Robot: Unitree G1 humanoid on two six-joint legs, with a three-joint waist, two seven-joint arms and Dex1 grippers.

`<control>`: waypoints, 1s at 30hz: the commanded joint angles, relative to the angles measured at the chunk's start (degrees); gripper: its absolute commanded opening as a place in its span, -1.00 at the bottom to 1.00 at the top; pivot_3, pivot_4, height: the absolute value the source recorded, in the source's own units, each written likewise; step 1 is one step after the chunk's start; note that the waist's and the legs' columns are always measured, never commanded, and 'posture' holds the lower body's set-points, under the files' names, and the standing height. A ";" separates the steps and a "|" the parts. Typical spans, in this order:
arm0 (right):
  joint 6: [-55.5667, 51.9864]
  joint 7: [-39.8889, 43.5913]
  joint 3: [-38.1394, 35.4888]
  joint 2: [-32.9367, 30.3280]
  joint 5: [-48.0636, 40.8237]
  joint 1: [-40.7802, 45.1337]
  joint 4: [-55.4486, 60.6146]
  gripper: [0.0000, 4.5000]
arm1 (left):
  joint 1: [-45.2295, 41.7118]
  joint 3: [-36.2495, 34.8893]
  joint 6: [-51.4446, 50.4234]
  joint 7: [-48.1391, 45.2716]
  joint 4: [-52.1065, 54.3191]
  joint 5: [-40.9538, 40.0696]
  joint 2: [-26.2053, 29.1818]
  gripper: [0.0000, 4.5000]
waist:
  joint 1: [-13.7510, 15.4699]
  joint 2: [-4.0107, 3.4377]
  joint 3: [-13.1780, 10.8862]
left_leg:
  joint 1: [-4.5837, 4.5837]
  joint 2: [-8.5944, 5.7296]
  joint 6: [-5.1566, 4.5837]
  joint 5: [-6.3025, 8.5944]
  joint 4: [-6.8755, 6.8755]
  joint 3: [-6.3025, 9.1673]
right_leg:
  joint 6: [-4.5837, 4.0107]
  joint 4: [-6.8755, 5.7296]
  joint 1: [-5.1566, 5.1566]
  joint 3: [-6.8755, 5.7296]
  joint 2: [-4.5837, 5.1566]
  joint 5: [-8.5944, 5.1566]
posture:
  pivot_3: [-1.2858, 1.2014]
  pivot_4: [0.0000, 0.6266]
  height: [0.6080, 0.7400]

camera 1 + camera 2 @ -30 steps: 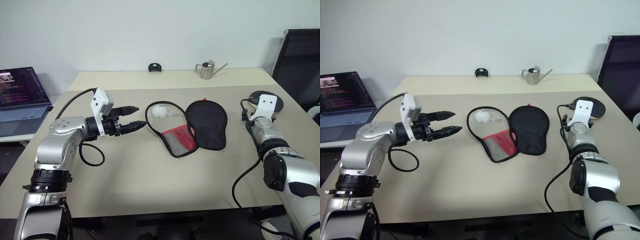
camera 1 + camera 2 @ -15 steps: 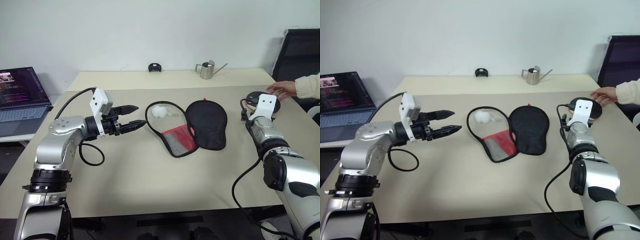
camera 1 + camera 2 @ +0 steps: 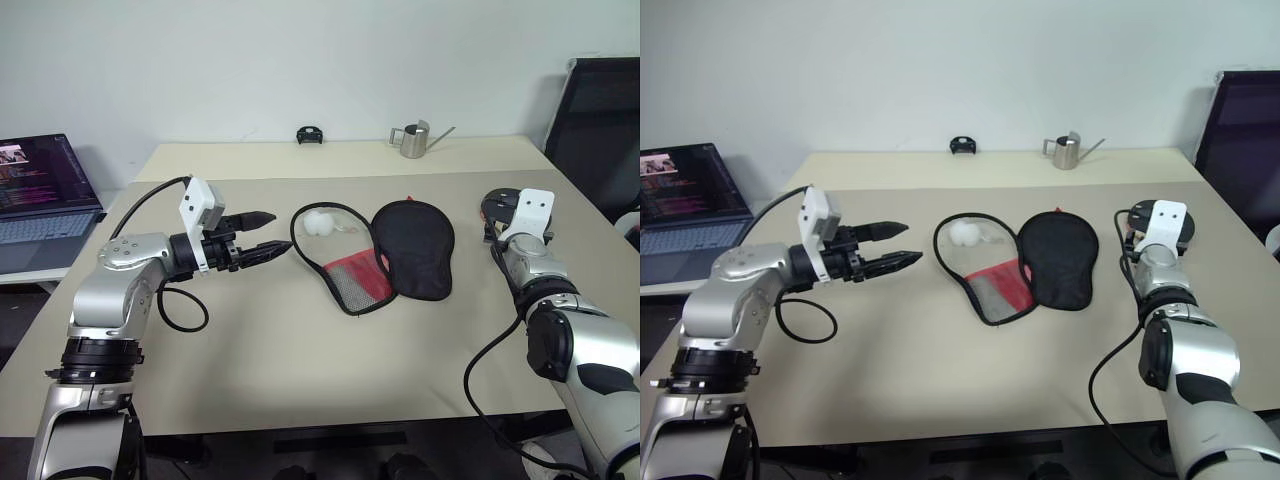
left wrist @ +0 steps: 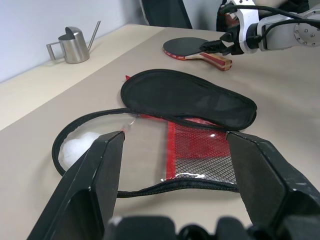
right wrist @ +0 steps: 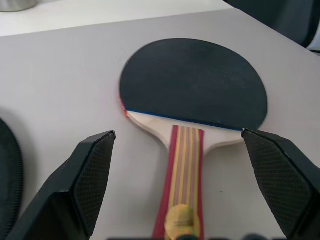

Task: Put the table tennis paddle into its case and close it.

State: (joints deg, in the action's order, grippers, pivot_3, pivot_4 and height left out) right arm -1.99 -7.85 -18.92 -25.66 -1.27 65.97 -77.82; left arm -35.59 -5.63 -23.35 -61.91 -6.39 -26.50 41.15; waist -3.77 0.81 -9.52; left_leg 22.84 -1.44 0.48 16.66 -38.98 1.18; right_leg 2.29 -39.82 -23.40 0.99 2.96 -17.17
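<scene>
Here the table tennis paddle [image 5: 192, 95] lies flat on the desk [image 3: 300, 350] near its right edge, black rubber face up, its striped wooden handle pointing toward the right gripper [image 5: 180, 185]. That gripper's jaws stand released and spread wide, one finger on either side of the handle, not touching the paddle as far as the right wrist view shows. In the left wrist view the paddle sits beyond the case, with the right gripper just at the handle's end.

Its case [image 3: 375, 250] lies unzipped and laid open in the middle of the desk, well apart from the paddle. The black padded half is on the right, its outer side up; the other half on the left shows a clear window, a red panel and black mesh, edged by the zip. Two small white balls rest inside the clear half, near its far end.

The left gripper [image 3: 268, 233] hangs above the desk just beside the case's left edge, pointing toward it, jaws released and holding nothing.

Farther back stand a small metal watering can [image 3: 411, 140] and a small black object [image 3: 309, 135] near the wall. A laptop [image 3: 40, 190] sits open off the desk's left side, and a dark chair [image 3: 600, 130] stands at the right.
</scene>
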 commanded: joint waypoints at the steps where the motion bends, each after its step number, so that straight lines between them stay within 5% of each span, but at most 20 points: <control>1: -0.32 -0.81 -0.11 -0.15 -0.09 0.99 0.91 0.97 | -1.64 -1.08 0.97 -0.15 0.69 0.02 0.72 0.57 | 0.00 0.00 0.00 | 0.00 0.00 0.00 0.00 0.00 0.00 | 0.00 0.00 0.00 0.00 0.00 0.00 | 0.03 -0.52 1.00; 21: -3.65 -2.12 -1.41 1.21 -1.53 -1.67 0.63 0.97 | -1.60 -1.19 0.25 -0.68 1.60 -0.23 1.72 0.57 | -0.04 0.00 0.00 | 0.00 0.00 0.00 0.00 0.00 0.00 | 0.00 -0.01 0.00 0.00 0.00 0.00 | 0.03 -0.52 1.00; 30: -3.60 -2.23 -1.43 1.04 -1.94 -2.94 0.85 -0.34 | -1.66 -0.80 0.66 -0.76 1.20 -0.07 1.45 0.57 | -0.05 0.00 0.00 | 0.00 0.00 0.00 0.00 0.00 0.00 | 0.00 -0.01 0.00 -0.01 0.00 0.00 | 0.03 -0.52 1.00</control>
State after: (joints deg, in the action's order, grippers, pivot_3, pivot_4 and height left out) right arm -5.74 -10.02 -20.22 -23.99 -3.33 63.22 -77.82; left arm -36.36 -5.48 -23.40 -62.53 -6.43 -26.47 41.94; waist -3.82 0.81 -9.52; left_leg 22.83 -1.44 0.49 16.66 -38.98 1.18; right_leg 2.29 -39.82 -23.40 0.99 2.96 -17.17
